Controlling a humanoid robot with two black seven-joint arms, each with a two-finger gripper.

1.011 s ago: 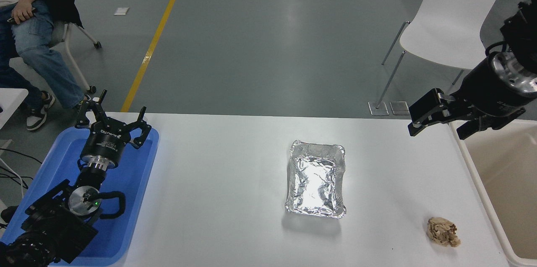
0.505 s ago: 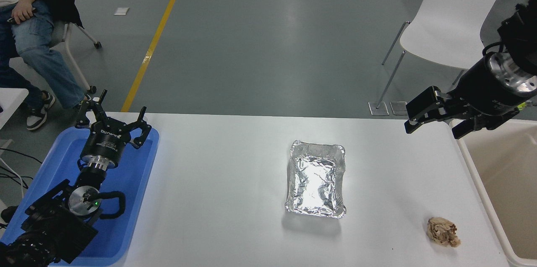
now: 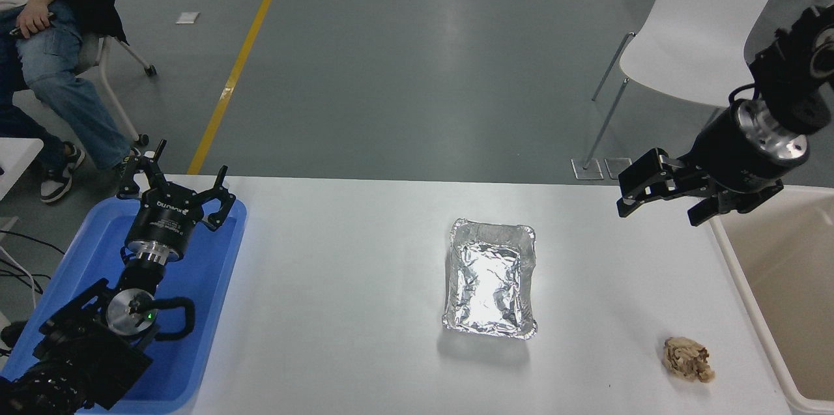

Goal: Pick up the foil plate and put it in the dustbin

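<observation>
The foil plate [image 3: 492, 278], a shiny silver rectangular tray with a wrinkly rim, lies flat on the white table [image 3: 339, 311] a little right of centre. The beige dustbin [image 3: 775, 291] stands at the table's right edge, partly cut off by the picture. My right gripper [image 3: 661, 203] is open and empty, in the air over the table's far right part, right of and beyond the plate, beside the bin's far left corner. My left gripper [image 3: 176, 184] is open and parked over the blue tray at the lower left.
A blue shallow tray [image 3: 208, 285] sits at the table's left edge under my left arm. A small tan wad of paper [image 3: 687, 359] lies near the front right. A white chair [image 3: 704, 30] stands beyond the table's right end. A person [image 3: 39, 43] sits at the far left.
My right gripper has moved left and slightly away from the bin, towards the plate's side of the table. The plate, wad and left arm have not moved.
</observation>
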